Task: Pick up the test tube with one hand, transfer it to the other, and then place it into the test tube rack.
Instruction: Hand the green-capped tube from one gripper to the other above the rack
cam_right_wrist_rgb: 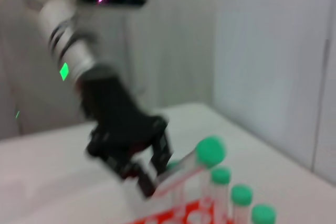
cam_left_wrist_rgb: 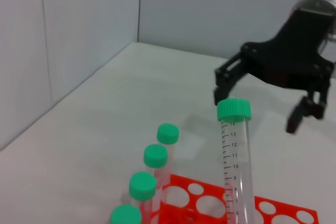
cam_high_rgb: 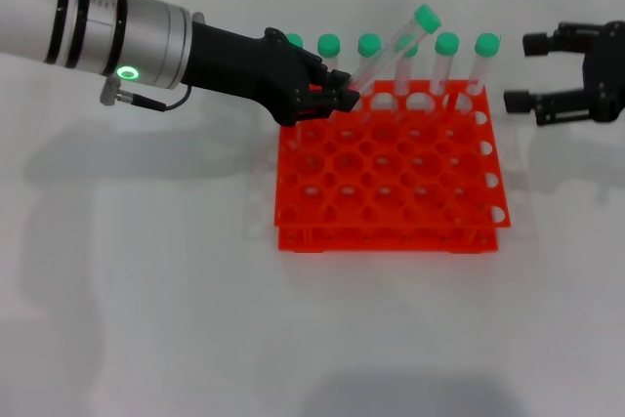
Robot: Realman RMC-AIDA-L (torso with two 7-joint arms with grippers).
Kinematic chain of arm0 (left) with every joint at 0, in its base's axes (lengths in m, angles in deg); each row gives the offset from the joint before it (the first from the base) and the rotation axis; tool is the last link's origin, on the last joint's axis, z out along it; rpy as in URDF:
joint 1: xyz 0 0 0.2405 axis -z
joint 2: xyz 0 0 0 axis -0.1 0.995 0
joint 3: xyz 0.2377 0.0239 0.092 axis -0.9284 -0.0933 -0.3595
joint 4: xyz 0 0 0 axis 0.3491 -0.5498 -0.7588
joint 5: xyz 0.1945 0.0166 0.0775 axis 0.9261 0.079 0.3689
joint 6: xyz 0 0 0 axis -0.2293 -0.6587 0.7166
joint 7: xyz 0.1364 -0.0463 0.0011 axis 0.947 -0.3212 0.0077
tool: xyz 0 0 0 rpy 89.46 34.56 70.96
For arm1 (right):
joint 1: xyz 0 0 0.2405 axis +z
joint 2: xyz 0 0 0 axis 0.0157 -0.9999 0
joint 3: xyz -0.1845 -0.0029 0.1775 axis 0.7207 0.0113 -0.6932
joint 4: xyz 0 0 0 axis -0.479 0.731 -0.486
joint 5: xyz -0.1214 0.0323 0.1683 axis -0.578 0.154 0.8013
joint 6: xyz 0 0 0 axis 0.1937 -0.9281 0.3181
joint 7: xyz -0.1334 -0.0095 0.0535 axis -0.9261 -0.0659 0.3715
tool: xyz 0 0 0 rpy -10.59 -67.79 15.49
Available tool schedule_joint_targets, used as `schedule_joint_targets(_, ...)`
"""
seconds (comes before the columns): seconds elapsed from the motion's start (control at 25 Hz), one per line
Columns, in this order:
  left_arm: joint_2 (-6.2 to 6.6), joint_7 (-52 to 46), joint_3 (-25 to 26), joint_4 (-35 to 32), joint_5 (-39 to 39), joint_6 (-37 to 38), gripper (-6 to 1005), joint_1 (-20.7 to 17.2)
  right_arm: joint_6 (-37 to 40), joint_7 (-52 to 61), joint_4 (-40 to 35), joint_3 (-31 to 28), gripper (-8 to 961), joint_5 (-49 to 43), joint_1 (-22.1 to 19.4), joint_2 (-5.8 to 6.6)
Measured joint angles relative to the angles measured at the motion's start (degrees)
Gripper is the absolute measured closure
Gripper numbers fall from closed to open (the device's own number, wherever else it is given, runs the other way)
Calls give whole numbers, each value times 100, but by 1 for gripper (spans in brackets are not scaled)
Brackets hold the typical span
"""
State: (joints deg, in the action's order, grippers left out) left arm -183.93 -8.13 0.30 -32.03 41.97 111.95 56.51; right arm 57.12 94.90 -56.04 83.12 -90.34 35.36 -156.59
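Observation:
My left gripper (cam_high_rgb: pixel 344 97), unlabelled black with a green wrist light, is shut on the lower end of a test tube (cam_high_rgb: pixel 427 17) and holds it tilted above the back of the orange-red rack (cam_high_rgb: pixel 391 207). The tube shows in the left wrist view (cam_left_wrist_rgb: pixel 234 110) and in the right wrist view (cam_right_wrist_rgb: pixel 210 151), where the left gripper (cam_right_wrist_rgb: pixel 140 178) clamps it. My right gripper (cam_high_rgb: pixel 522 73) hangs open and empty to the right of the rack, apart from the tube. It also shows in the left wrist view (cam_left_wrist_rgb: pixel 257 107).
Several more green-capped tubes (cam_high_rgb: pixel 446 44) stand upright in the rack's back row; some show in the left wrist view (cam_left_wrist_rgb: pixel 156 156) and in the right wrist view (cam_right_wrist_rgb: pixel 242 194). The white table (cam_high_rgb: pixel 146 290) lies around the rack.

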Motion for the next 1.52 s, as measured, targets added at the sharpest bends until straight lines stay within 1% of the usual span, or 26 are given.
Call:
schedule_joint_targets(0.12, -23, 171, 2, 5, -95, 0, 773, -45, -25, 105, 298, -171, 85, 270, 19, 55)
schedule_joint_targets(0.32, -29, 326, 1, 11, -253, 0, 769, -99, -39, 200, 934, -197, 84, 844, 28, 168)
schedule_joint_targets(0.44, -31, 345, -1, 11, -262, 0, 768, -101, -39, 213, 1280, -199, 84, 1163, 25, 173)
schedule_joint_targets(0.56, -31, 368, -3, 11, -272, 0, 766, -103, -16, 192, 1494, -200, 84, 1373, 19, 138)
schedule_joint_targets(0.6, -31, 383, -4, 11, -285, 1, 765, -103, -4, 136, 1711, -194, 84, 1581, 15, 54)
schedule_joint_targets(0.64, -31, 419, -3, 11, -307, 1, 764, -103, -5, 120, 1767, -194, 85, 1632, 14, 21)
schedule_joint_targets(0.68, -31, 440, -3, 11, -329, 1, 764, -103, -12, 76, 1874, -196, 85, 1744, 6, -88)
schedule_joint_targets(0.72, -32, 460, -5, 11, -352, 2, 763, -102, -15, 60, 1899, -199, 85, 1778, 2, -119)
schedule_joint_targets(0.8, -38, 495, -9, 11, -385, 3, 762, -102, -34, -16, 1996, -197, 85, 1932, -11, -279)
schedule_joint_targets(0.88, -41, 522, -9, 11, -396, 3, 761, -103, -70, -116, 2083, -198, 84, 2017, -18, -415)
schedule_joint_targets(0.92, -44, 535, -8, 11, -398, 3, 760, -103, -85, -167, 2131, -200, 84, 2049, -17, -455)
schedule_joint_targets(0.96, -51, 547, -9, 11, -400, 3, 759, -104, -110, -266, 2266, -195, 84, 2152, -8, -483)
schedule_joint_targets(1.12, -93, 608, -23, 11, -400, 3, 757, -91, -123, -664, 2772, -171, 85, 2576, 76, -508)
schedule_joint_targets(1.24, -96, 630, -23, 11, -400, 4, 755, -92, -123, -886, 2951, -161, 85, 2813, 93, -544)
schedule_joint_targets(1.36, -103, 654, -22, 11, -400, 3, 753, -96, -158, -1081, 3138, -150, 84, 2952, 135, -550)
schedule_joint_targets(1.52, -104, 659, -15, 11, -400, 4, 751, -98, -254, -1176, 3190, -144, 84, 2962, 171, -558)
